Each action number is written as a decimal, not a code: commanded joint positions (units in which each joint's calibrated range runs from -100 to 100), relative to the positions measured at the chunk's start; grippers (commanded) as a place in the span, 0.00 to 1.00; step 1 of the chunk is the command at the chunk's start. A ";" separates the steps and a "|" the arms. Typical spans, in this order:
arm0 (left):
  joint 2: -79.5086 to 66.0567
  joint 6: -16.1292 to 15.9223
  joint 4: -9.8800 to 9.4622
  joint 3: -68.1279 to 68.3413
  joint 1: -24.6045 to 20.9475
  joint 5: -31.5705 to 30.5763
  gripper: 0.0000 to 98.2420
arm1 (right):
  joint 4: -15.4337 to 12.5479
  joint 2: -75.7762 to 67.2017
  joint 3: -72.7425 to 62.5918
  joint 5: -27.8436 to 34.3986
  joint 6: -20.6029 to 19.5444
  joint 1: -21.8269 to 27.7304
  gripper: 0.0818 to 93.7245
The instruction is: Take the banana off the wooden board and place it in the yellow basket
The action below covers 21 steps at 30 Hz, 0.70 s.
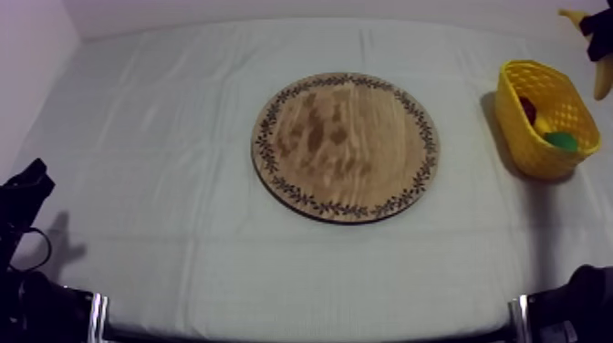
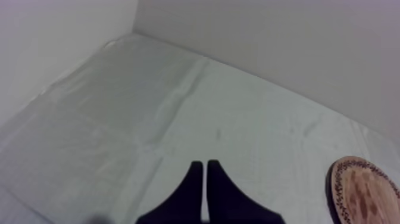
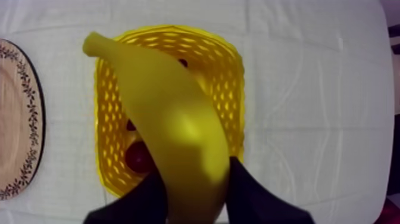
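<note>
Holding the banana (image 3: 166, 113) clamped tight in your right gripper (image 3: 193, 179), you hover over the yellow basket (image 3: 172, 30) at the top view's upper right; next, lower it and let go.

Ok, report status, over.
Right gripper shut on banana, above yellow basket. Left gripper shut, over the cloth. Nothing in the way.

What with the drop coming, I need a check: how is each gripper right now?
Left gripper: shut, holding nothing.
Right gripper: shut on the banana, over the basket.
</note>
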 commanded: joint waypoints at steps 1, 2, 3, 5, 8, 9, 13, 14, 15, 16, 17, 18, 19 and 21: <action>0.02 0.00 -0.01 0.03 -0.02 -0.01 0.00 | -0.02 0.08 0.28 -0.22 0.04 0.01 0.29; 0.02 0.00 -0.01 0.03 -0.02 -0.01 0.00 | 0.02 0.17 0.56 -0.40 0.07 0.03 0.29; 0.02 0.00 -0.01 0.03 -0.02 -0.01 0.00 | 0.07 0.34 0.92 -0.68 0.08 0.04 0.29; 0.02 0.00 -0.01 0.03 -0.02 -0.01 0.00 | 0.20 0.82 1.89 -1.44 0.00 0.05 0.29; 0.02 0.00 -0.01 0.03 -0.02 -0.01 0.00 | 0.53 2.16 3.79 -3.35 -0.45 0.06 0.29; 0.02 0.00 -0.01 0.03 -0.02 -0.01 0.00 | 0.64 2.75 4.48 -4.14 -0.65 0.08 0.29; 0.02 0.00 -0.01 0.03 -0.02 -0.01 0.00 | 1.16 5.68 7.68 -7.73 -1.48 0.18 0.30; 0.02 0.00 -0.01 0.03 -0.02 -0.01 0.00 | 1.30 6.46 8.54 -8.57 -1.65 0.17 0.30; 0.02 0.00 -0.01 0.03 -0.02 -0.01 0.00 | 1.48 7.26 9.37 -9.39 -1.82 0.16 0.30; 0.02 0.00 -0.01 0.03 -0.02 -0.01 0.00 | 1.65 8.10 10.19 -10.12 -1.96 0.16 0.31; 0.02 0.00 -0.01 0.03 -0.02 -0.01 0.00 | 1.81 8.95 10.93 -10.72 -2.06 0.10 0.31; 0.02 0.00 -0.01 0.03 -0.02 -0.01 0.00 | 2.02 9.79 11.65 -11.31 -2.19 0.05 0.32; 0.02 0.00 -0.01 0.03 -0.02 -0.01 0.00 | 2.27 10.64 12.35 -11.96 -2.39 -0.02 0.32; 0.02 0.00 -0.01 0.03 -0.02 -0.01 0.00 | 2.65 12.33 13.48 -13.04 -2.85 -0.17 0.33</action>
